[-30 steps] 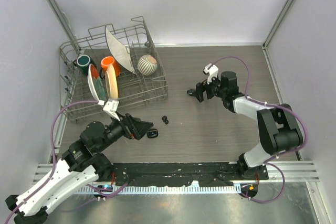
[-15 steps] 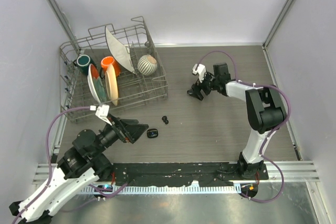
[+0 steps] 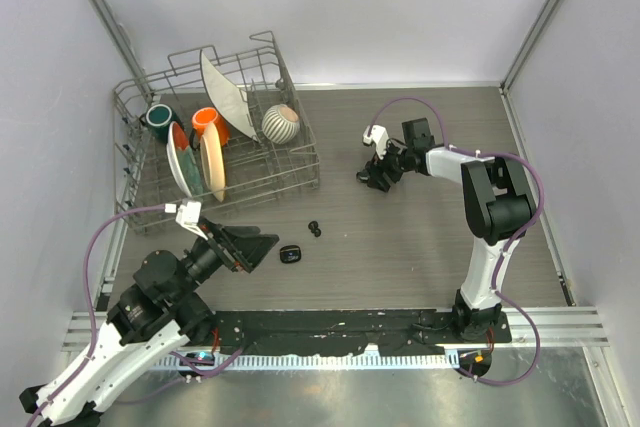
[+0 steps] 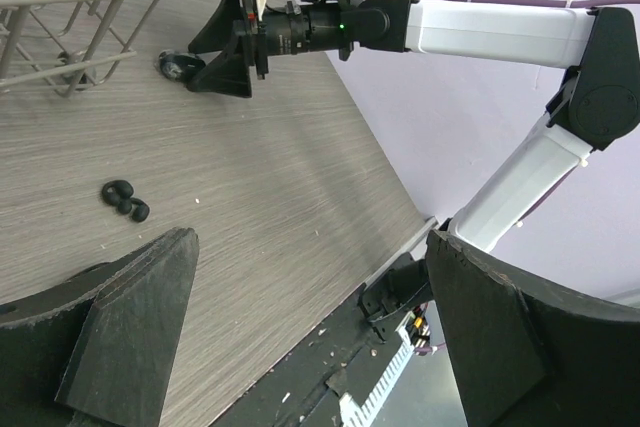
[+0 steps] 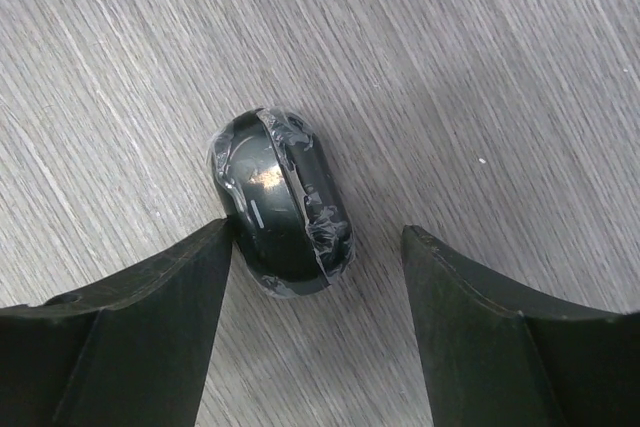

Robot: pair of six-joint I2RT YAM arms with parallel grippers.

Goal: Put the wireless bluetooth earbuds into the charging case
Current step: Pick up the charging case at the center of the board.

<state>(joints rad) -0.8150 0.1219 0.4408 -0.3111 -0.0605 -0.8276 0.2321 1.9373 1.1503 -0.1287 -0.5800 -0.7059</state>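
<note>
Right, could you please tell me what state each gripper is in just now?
Left gripper: open, holding nothing.
Right gripper: open, jaws either side of the charging case, not clamped on it.

A grey wood-grain table point(image 3: 400, 247) sits inside plain, pale lavender walls point(image 3: 380, 7). Slim metal posts point(image 3: 540, 19) rise at its two far corners. A ribbed aluminium rail point(image 3: 585, 325) runs along its near edge, under soft, even light.
</note>
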